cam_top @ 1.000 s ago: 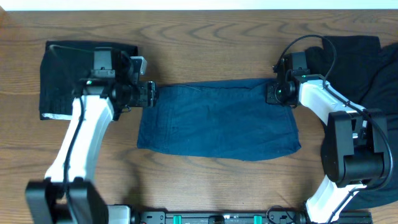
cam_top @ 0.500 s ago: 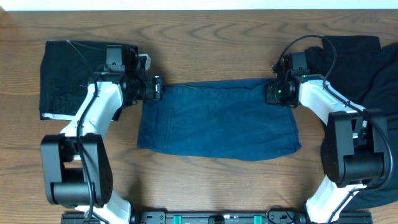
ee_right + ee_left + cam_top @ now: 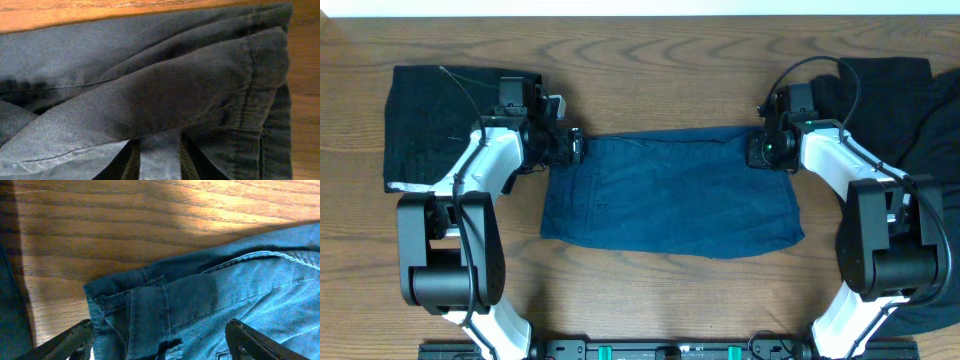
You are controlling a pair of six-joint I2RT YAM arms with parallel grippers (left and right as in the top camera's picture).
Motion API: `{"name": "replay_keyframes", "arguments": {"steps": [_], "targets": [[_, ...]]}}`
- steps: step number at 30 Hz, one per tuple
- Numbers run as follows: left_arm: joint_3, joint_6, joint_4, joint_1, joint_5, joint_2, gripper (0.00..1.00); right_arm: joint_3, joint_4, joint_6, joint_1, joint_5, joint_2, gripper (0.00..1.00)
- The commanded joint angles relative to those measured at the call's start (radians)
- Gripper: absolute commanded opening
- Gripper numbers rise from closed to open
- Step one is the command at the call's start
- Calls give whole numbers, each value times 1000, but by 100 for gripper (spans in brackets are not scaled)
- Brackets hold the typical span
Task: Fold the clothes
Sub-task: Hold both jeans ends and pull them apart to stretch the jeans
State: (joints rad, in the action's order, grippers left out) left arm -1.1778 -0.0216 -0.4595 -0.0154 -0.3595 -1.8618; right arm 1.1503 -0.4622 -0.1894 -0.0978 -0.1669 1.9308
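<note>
A blue denim garment point(image 3: 670, 195) lies folded flat in the middle of the table. My left gripper point(image 3: 572, 147) is at its upper left corner, open. In the left wrist view its fingers point(image 3: 160, 342) spread wide on either side of the denim corner point(image 3: 150, 305). My right gripper point(image 3: 761, 150) is at the upper right corner. In the right wrist view its fingers point(image 3: 160, 160) are close together with a strip of the denim point(image 3: 200, 90) between them.
A folded black garment point(image 3: 430, 120) lies at the back left, next to my left arm. A pile of dark clothes point(image 3: 910, 90) lies at the right edge. The wooden table point(image 3: 650, 60) shows behind and in front of the denim.
My left arm has swung in and its gripper has shifted slightly right onto the denim's upper left corner. The right arm and the denim have not moved.
</note>
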Motion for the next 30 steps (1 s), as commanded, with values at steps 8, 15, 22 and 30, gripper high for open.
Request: {"name": "replay_keyframes", "arguments": {"steps": [8,15,22,30], "targets": [[-19,27,4,-3,12,-14,55,-5,-6,12,-12,-18,37,28],[-17,27,-10,-3,12,-14,48,-5,-6,12,-12,-17,37,29],[-18,27,-11,-3,11,-14,12,15,-48,13,-6,-62,15,19],[-18,27,-29,-3,12,-14,10,79,-217,128,9,-47,-183,40]]}}
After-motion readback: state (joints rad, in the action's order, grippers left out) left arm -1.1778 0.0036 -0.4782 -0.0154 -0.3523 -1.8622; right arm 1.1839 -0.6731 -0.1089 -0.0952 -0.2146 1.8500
